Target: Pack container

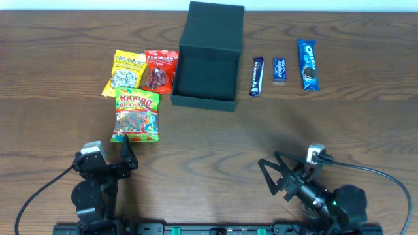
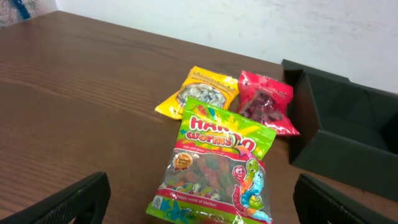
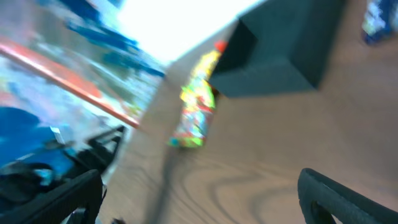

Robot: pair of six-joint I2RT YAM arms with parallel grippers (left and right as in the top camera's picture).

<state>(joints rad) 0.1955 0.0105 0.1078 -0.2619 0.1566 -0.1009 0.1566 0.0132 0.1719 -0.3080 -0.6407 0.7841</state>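
Observation:
The container (image 1: 208,55) is a dark teal-black box standing open at the back middle of the table; it also shows in the left wrist view (image 2: 348,124) and, blurred, in the right wrist view (image 3: 280,56). A green Haribo worms bag (image 1: 136,115) lies left of it, with a yellow packet (image 1: 127,72) and a red packet (image 1: 160,70) behind. My left gripper (image 1: 112,156) is open and empty just in front of the Haribo bag (image 2: 217,162). My right gripper (image 1: 271,174) is open and empty near the front right, pointing left.
Right of the container lie a dark blue bar (image 1: 257,76), a small blue packet (image 1: 279,70) and an Oreo pack (image 1: 308,64). The right wrist view is motion-blurred and shows the Haribo bag (image 3: 196,106) and the left arm (image 3: 37,174).

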